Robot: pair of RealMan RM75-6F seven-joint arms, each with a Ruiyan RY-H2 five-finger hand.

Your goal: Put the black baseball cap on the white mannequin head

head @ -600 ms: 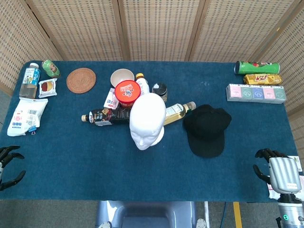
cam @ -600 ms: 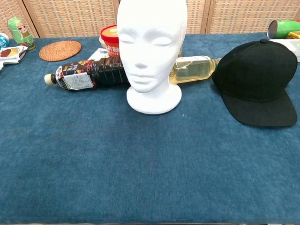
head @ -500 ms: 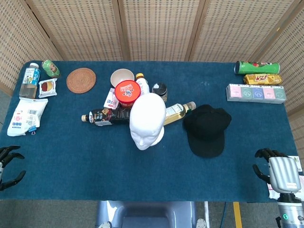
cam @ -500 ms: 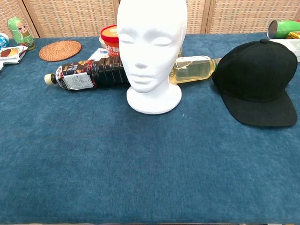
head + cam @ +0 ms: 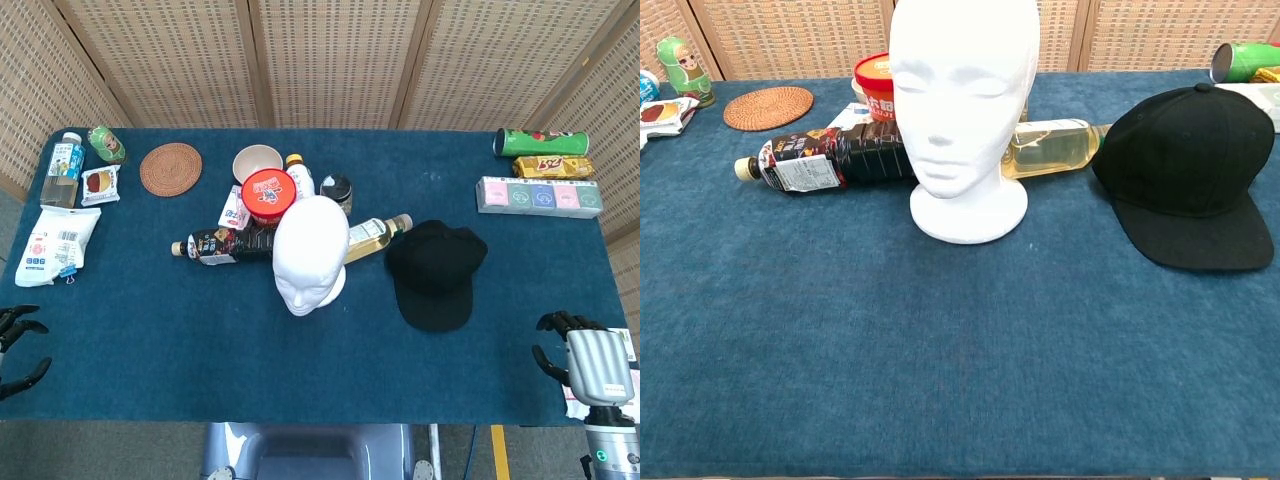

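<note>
The white mannequin head [image 5: 310, 255] [image 5: 962, 105] stands upright and bare in the middle of the blue table. To its right the black baseball cap [image 5: 436, 271] [image 5: 1193, 170] lies flat on the cloth, brim toward the near edge. My left hand [image 5: 18, 347] shows at the table's near left corner, fingers spread, holding nothing. My right hand [image 5: 583, 363] hangs at the near right corner, fingers apart and empty. Both hands are far from the cap and appear only in the head view.
A dark drink bottle [image 5: 221, 244] and a yellow-liquid bottle [image 5: 372, 236] lie behind the mannequin head, with a red cup noodle tub [image 5: 267, 195] and bowl [image 5: 257, 161]. Snacks sit at far left [image 5: 55, 242]; cans and a box [image 5: 539, 195] sit far right.
My left hand has slipped slightly lower and leftward at the frame edge. Nothing has moved.
</note>
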